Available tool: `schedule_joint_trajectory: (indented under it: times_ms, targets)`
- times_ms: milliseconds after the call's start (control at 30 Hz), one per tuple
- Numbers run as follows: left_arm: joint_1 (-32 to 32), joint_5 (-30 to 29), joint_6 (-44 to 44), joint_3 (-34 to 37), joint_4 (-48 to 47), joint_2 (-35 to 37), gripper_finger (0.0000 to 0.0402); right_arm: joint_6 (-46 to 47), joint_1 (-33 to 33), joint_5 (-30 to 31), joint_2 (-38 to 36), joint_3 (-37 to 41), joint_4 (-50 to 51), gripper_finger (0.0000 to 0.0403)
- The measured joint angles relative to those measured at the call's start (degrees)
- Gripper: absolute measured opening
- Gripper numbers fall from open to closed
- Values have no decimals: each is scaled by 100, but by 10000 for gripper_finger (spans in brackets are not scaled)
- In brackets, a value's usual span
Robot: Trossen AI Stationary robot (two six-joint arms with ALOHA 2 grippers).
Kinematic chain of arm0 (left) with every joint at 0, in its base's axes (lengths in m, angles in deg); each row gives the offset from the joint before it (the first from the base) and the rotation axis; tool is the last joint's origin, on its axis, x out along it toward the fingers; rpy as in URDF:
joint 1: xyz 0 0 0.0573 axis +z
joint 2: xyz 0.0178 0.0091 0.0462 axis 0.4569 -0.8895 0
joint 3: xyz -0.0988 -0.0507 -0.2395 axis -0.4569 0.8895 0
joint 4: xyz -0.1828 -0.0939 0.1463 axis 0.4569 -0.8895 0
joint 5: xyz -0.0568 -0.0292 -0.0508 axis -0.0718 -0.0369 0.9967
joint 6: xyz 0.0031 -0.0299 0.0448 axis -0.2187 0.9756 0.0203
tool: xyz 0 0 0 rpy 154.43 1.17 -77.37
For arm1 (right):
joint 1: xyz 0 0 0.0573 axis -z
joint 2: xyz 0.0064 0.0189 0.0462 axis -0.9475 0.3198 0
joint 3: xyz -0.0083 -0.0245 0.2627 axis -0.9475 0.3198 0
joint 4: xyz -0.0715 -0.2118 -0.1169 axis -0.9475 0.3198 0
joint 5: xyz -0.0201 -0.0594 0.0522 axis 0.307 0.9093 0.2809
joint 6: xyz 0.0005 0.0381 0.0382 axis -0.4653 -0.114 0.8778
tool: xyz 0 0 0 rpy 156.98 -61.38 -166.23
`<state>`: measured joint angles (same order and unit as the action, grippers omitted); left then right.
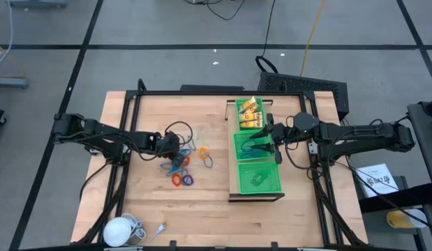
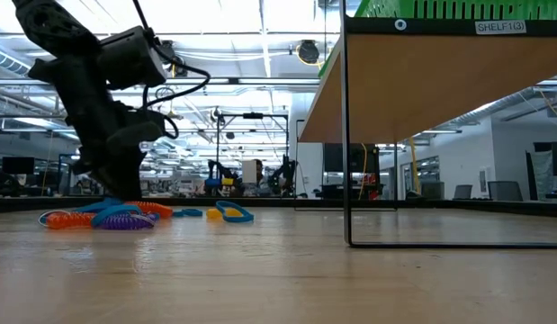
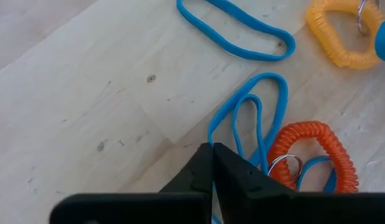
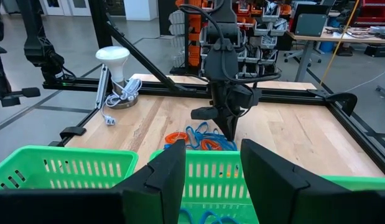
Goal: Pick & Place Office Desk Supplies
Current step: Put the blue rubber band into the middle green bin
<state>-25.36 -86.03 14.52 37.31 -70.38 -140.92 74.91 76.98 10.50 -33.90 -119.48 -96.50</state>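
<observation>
Left pincer (image 3: 212, 163) pressed together on the blue ring (image 3: 257, 118), whose long axis runs away from it; right pincer (image 4: 212, 169) spread above the tray (image 4: 68, 163).

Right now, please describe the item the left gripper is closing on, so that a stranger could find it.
On the bare wood left of the green mesh tray lies a small heap of coloured rings. The left gripper is shut on the thin blue band folded into long narrow loops. Unlike the coiled orange ring beside it, it is flat and smooth.
</observation>
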Motion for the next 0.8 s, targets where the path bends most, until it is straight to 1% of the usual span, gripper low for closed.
schedule_joint_trajectory:
  times_ms: [100,167,500,600,800]
  targets:
    - [26,70,-26,-39,20,2,11,0,-1,1,0,0,0,144]
    - [25,80,-142,-142,-30,60,6,2,1,-1,0,0,0,144]
    - [6,102,-1008,-981,-342,353,5,47,-1,1,0,0,0,144]
    - [-58,30,-1264,-1221,-468,356,3,48,1,1,0,0,9,144]
    - [-173,-44,-1565,-1517,-475,361,3,48,0,1,0,0,-1,144]
